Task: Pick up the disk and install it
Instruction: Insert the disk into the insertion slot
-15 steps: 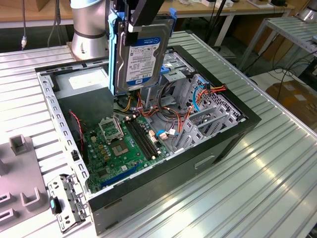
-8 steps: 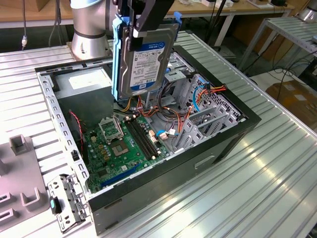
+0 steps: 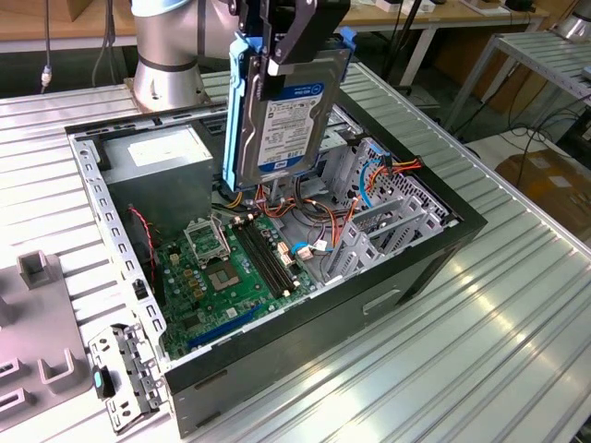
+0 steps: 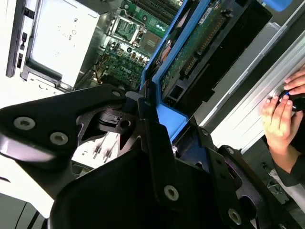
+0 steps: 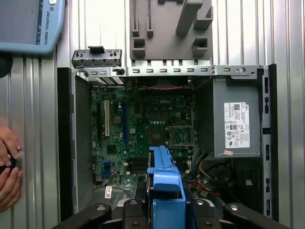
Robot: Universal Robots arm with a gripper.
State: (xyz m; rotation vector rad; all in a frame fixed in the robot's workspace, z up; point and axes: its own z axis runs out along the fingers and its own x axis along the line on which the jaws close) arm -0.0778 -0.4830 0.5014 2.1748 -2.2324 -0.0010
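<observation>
the gripper [image 3: 284,46] is shut tight on the disk [image 3: 282,120] and holds it up in the air, standing on its edge, over the open computer case [image 3: 462,221]. the case sits in the middle of the metal table [image 3: 517,332]. a person's hands [image 5: 7,171] are on the table beside the case.

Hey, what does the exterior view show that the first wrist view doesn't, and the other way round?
Exterior view: the white labelled face of the disk, held on edge over the open computer case by the gripper, and the arm's base. First wrist view: a person's hands beside the case and a blue-grey pendant. Both: the case, its green motherboard, the grey power supply box and the disk's blue rail.
</observation>
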